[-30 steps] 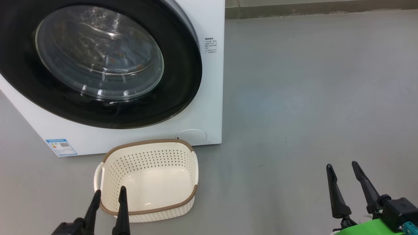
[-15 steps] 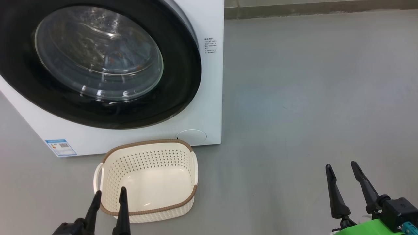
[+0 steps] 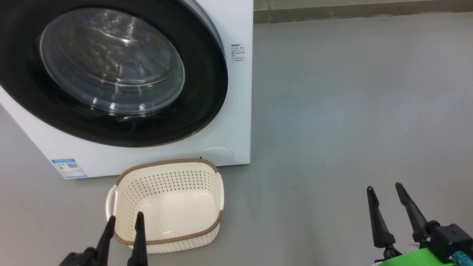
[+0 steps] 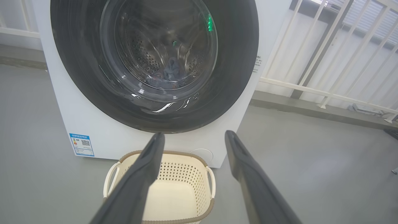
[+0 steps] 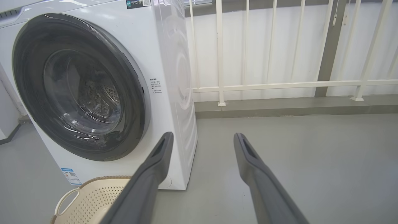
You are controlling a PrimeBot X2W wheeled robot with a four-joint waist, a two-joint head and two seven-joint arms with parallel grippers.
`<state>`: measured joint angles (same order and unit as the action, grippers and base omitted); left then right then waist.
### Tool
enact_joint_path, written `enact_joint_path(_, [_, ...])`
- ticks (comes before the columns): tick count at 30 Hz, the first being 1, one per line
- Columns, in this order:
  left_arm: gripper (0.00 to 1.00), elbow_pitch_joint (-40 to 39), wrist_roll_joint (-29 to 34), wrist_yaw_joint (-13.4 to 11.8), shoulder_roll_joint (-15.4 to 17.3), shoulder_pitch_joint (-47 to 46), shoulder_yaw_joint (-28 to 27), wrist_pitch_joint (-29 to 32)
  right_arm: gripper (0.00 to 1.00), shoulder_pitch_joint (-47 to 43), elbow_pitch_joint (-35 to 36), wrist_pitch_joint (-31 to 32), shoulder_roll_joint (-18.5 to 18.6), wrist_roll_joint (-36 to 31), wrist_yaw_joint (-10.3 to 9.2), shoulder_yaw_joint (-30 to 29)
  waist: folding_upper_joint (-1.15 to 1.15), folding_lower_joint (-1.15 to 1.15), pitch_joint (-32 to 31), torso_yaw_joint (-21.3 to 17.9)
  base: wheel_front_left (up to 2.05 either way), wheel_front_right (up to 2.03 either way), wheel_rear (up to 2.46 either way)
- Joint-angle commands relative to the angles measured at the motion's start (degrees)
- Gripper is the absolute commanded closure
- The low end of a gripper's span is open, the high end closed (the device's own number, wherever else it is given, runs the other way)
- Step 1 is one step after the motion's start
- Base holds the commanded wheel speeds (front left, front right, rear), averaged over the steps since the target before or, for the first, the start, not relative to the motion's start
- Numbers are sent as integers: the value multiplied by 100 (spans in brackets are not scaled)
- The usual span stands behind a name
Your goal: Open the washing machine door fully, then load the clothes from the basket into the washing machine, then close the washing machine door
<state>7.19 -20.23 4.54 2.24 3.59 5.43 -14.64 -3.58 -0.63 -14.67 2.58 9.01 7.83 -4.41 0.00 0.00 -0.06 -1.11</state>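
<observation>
The round glossy black washing machine door (image 3: 207,92) is sitting shut on the white washing machine (image 3: 236,111), far left; light-blue clothes (image 3: 144,61) are lying behind its glass; the cream perforated plastic basket (image 3: 166,164) is standing just before it; left gripper (image 3: 125,217) and right gripper (image 3: 383,186) are hovering near, fingers spread.

Grey floor (image 3: 351,111): washing machine (image 3: 238,111), basket (image 3: 166,181).

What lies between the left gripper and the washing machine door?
The basket, with nothing inside, stands on the floor between the left gripper and the washing machine door. The head view and left wrist view both show it.
</observation>
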Motion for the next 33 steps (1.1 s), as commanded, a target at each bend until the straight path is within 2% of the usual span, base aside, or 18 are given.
enact_joint_path(1, [0,-111,-36,21,64,-66,-183,-36,0,39,127,-28,30,-63,-34,166,0,0,0,-4,0,0,0])
enact_joint_path(23, [0,-12,-237,61,64,-71,-180,-36,0,63,73,-27,30,-22,-34,162,0,0,3,1,0,0,0])
enact_joint_path(24, [100,102,-231,35,0,11,0,0,100,-1,-52,0,0,0,0,7,0,0,4,1,0,0,0])
enact_joint_path(30, [100,344,-366,37,-51,34,6,39,100,-17,-339,27,-22,181,0,17,0,1,4,4,0,0,0])
enact_joint_path(33, [100,350,-538,43,-45,13,-20,88,100,3,-358,69,-9,396,0,23,0,10,-3,6,0,0,0])
